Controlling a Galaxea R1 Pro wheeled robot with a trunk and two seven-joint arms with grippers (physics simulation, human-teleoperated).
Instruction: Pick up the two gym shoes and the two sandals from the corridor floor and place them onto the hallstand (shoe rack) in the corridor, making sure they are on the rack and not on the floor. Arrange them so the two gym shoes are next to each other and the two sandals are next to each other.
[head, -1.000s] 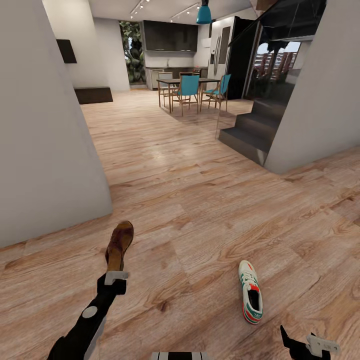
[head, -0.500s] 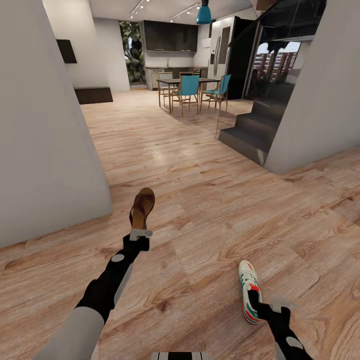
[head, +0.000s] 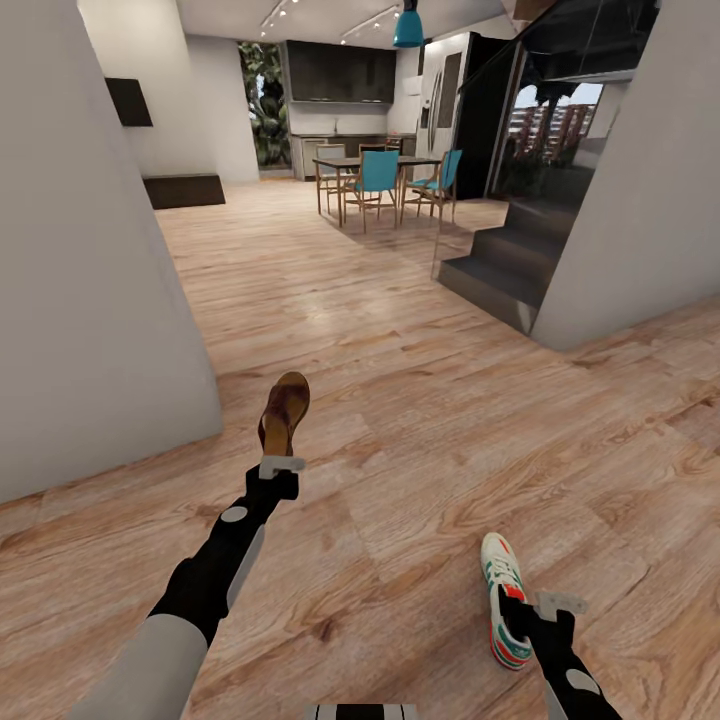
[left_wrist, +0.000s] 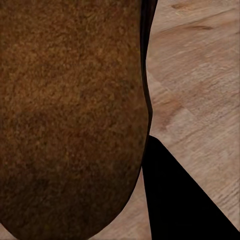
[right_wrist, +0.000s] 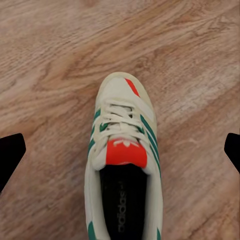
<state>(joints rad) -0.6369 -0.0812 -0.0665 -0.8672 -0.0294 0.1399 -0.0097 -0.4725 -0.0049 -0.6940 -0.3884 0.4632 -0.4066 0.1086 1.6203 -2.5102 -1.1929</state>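
Brown sandal (head: 284, 412) clenched in left jaws (head: 281, 465), raised off corridor floor (head: 420, 440); right jaws (head: 545, 605), now lowered, spread open astride gym shoe (head: 505, 600), ready for grasping.

Both arms are glossy black with round grey discs at the joints, the left arm (head: 215, 575) widening into a pale grey upper sleeve, the right arm (head: 565, 670) slimmer, each ending in a light grey bracket at the wrist.
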